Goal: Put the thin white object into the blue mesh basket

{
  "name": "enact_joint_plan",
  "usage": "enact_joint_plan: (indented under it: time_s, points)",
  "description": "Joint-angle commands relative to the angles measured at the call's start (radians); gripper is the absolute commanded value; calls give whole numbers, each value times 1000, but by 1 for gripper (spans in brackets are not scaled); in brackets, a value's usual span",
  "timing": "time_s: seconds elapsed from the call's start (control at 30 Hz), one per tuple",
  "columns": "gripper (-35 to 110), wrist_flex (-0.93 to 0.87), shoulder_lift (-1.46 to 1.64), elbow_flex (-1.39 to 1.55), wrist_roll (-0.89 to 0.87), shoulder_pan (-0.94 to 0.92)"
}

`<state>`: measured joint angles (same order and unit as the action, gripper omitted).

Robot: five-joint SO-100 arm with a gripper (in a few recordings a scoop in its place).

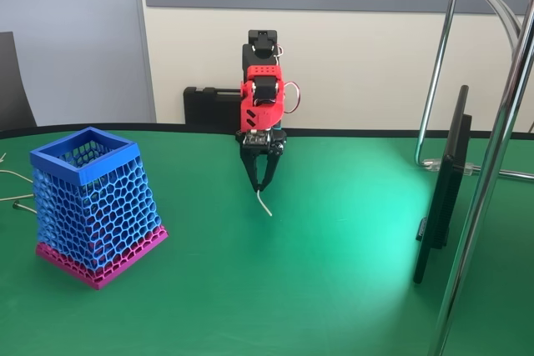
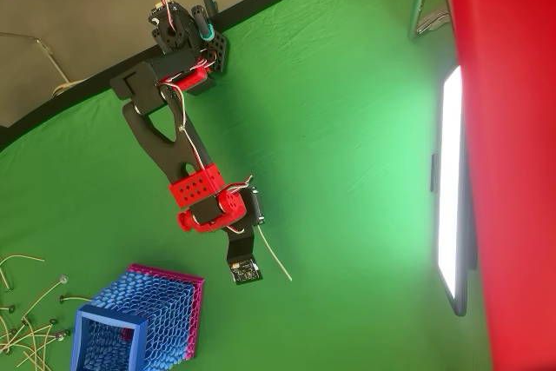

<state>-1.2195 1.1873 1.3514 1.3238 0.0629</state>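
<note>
thin, slightly curved white stick [image 1: 264, 203] hung from tips of black two-finger gripper [image 1: 260, 187], lower end free above green cloth table [image 1: 334, 273] in fixed view. in overhead view same stick [image 2: 274, 255] ran slantwise from gripper [image 2: 258, 230] out over cloth. fingers clenched on stick's upper end. red-and-black arm [image 2: 187, 171] reached from far table edge. tall blue honeycomb-mesh basket with magenta base [image 1: 93, 203] stood upright at left in fixed view, well apart from stick. dark monitor [image 1: 442, 189] stood at right.
</note>
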Motion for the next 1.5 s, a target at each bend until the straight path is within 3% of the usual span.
enact_joint_plan:
  time_s: [0.0, 0.27, 0.6, 0.87, 1.07, 1.47]
  points:
    - [1, 104, 69, -48, -114, 20]
    - [1, 380, 94, -95, -540, 35]
    - [0, 509, 92, -321, -1250, -54]
    - [0, 543, -29, -506, -1669, -160]
    - [0, 480, -146, -683, -1816, -224]
    - [0, 410, -204, -847, -1827, -296]
